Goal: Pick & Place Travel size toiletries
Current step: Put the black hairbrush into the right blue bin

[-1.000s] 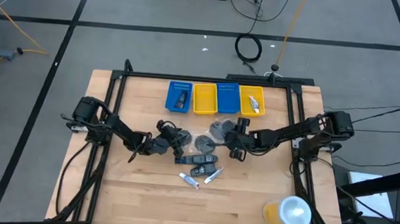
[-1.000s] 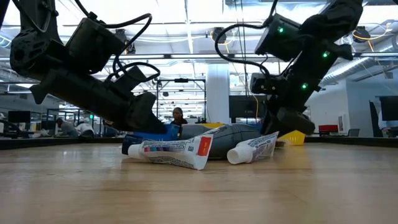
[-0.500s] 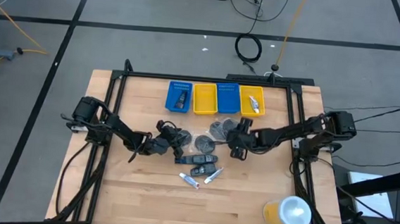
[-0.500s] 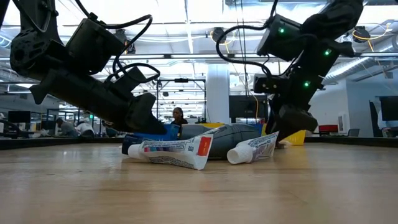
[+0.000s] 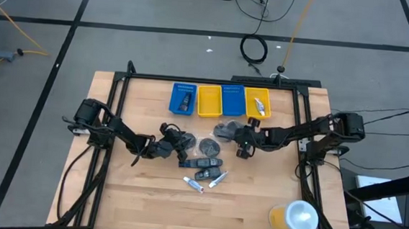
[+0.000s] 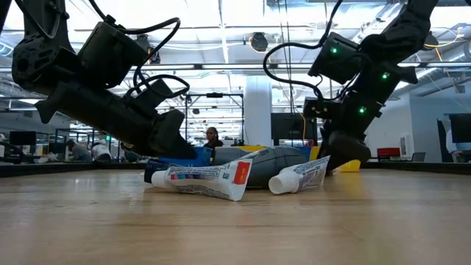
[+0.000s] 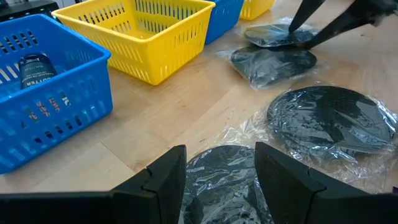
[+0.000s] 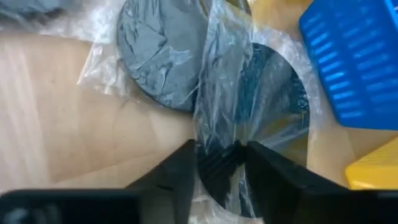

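High view looks down on a wooden table (image 5: 148,204) with four bins in a row along its far edge: blue (image 5: 182,98), yellow (image 5: 210,100), blue (image 5: 233,100), yellow (image 5: 258,104). The leftmost blue bin holds a small dark bottle (image 7: 34,67), and the rightmost yellow bin holds what seems to be a pale tube, too small to be sure.

The right gripper (image 5: 236,134) reaches in toward the table's middle, just in front of the second blue bin. In its wrist view its fingers (image 8: 177,169) are closing on the plastic wrap of a dark grey disc (image 8: 267,99), with a second wrapped disc (image 8: 161,56) lying just beside it.

The left gripper (image 5: 176,138) sits low near the middle of the table, left of the toiletry cluster. Its fingers (image 7: 168,177) stand spread, one on either side of a wrapped dark disc (image 7: 217,180) on the wood; whether they touch it I cannot tell. Another wrapped disc (image 7: 326,118) lies just beyond.

Nearer the front, small dark bottles (image 5: 202,162) and white tubes (image 6: 202,180) lie close together on the table. A yellow cup with a white lid (image 5: 295,217) stands at the front right corner.
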`<move>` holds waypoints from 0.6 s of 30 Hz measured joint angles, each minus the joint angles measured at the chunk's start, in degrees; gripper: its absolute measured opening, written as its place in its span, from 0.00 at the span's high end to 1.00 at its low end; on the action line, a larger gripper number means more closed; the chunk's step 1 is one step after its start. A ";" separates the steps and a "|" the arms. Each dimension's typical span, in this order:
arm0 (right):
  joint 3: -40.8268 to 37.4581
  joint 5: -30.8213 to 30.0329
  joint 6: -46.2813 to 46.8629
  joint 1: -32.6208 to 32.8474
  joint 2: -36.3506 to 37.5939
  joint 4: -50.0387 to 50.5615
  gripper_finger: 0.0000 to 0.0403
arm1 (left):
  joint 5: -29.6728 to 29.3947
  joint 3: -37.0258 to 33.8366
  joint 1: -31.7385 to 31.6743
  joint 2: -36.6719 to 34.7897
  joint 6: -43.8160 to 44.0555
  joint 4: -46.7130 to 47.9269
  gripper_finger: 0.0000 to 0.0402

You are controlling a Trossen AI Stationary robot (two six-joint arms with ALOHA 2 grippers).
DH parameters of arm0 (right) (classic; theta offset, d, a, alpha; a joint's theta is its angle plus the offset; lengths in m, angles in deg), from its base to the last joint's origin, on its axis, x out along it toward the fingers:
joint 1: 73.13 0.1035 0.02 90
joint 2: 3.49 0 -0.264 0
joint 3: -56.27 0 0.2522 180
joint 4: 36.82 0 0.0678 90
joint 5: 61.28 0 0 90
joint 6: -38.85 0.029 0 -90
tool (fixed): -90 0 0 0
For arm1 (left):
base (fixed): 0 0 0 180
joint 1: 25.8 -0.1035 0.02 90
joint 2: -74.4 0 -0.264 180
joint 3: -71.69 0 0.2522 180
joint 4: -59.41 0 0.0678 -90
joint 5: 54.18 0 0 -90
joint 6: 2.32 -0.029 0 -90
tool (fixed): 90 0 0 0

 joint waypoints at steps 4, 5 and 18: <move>-0.07 -1.14 -0.17 -0.15 0.24 0.64 0.86 | 0.00 0.01 0.00 0.00 0.12 -0.01 0.54; -0.07 -1.17 0.31 0.20 0.75 1.13 0.91 | -0.02 0.00 0.00 0.00 0.24 -0.02 0.54; 1.08 -1.53 14.36 6.26 17.09 2.05 0.99 | -0.02 0.00 0.02 0.00 0.40 -0.33 0.54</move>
